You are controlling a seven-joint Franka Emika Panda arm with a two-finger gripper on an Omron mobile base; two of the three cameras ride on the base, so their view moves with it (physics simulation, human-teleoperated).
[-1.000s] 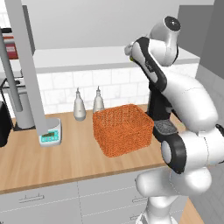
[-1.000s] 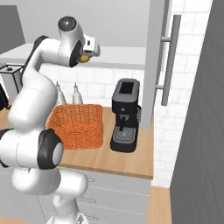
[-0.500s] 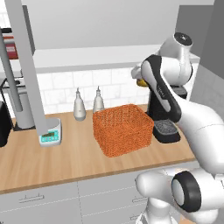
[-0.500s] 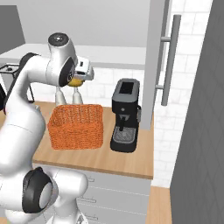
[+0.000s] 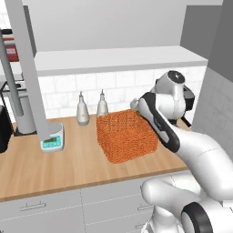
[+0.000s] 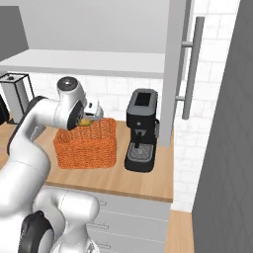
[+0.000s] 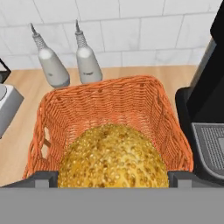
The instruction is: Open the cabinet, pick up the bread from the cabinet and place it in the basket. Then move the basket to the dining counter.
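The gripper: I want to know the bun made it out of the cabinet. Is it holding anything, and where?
Yes. The gripper holds the bun by its two opposite sides, a finger at each, above the open basket.

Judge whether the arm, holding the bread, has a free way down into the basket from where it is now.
Probably yes. In the hand view the bread sits between the tool's fingers directly above the basket, whose open top has nothing in it. The coffee machine stands beside it, not over it.
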